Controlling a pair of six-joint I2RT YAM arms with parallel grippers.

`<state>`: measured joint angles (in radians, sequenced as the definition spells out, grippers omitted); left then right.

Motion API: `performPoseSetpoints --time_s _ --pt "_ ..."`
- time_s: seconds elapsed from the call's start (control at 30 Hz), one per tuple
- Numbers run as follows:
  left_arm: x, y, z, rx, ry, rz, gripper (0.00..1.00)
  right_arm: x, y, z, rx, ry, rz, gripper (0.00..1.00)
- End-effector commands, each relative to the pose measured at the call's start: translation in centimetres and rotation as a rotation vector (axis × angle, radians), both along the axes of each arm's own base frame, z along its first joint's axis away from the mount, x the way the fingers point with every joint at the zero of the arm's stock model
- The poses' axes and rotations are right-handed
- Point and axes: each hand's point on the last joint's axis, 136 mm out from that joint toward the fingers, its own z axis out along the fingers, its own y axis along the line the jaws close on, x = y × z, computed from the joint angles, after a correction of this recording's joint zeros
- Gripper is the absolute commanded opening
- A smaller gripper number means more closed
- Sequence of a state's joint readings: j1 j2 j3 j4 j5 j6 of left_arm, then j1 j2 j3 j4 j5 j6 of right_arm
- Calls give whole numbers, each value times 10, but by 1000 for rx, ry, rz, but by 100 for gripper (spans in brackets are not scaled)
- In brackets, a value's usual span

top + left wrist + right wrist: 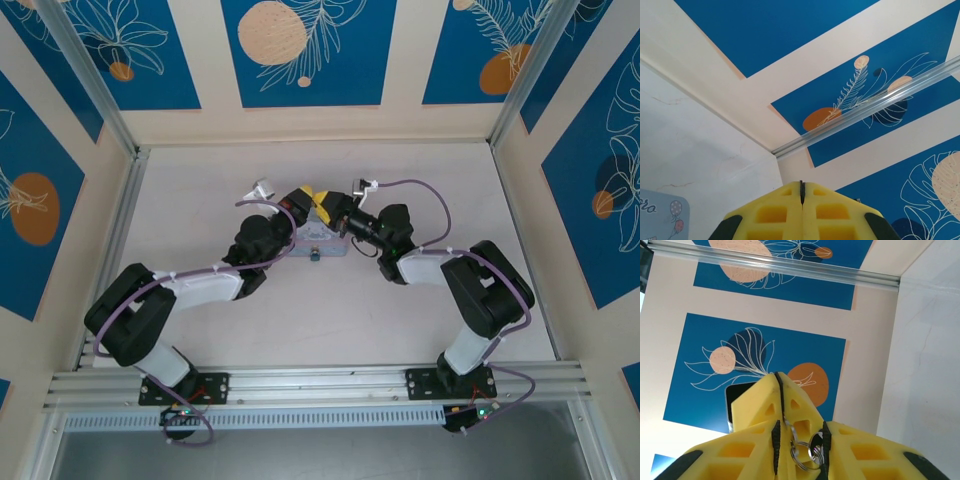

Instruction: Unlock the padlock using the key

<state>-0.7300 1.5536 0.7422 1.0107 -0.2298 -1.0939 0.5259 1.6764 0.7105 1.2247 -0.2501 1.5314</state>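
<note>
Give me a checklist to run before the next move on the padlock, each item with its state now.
1. Closure of left gripper: ok, yellow fingers pressed together.
2. Key held there: cannot tell; a thin dark sliver sits at the seam.
3. Sight of key ring: ok, metal rings between the right gripper fingers.
4. Hold of right gripper: cannot tell.
5. Location of padlock: ok, small bluish block at the near side of the tin box.
6. Key lined up with keyhole: cannot tell.
</note>
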Motion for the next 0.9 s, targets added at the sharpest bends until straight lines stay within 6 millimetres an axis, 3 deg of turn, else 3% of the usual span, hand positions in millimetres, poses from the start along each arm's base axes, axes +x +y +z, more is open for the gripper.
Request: performPoseSetpoints --time_s 0.0,0.33,0.7,0.87 --pt "-2 -3 6 -37 -25 2 0 4 3 17 43 -47 -10 29" --pt "-1 -1 7 -37 -25 8 0 3 7 12 51 -31 2 22" --pt "-1 0 9 -34 -26 14 0 2 6 7 47 -17 2 2" --pt "-1 -1 9 -29 -22 13 0 2 6 8 45 -15 3 0"
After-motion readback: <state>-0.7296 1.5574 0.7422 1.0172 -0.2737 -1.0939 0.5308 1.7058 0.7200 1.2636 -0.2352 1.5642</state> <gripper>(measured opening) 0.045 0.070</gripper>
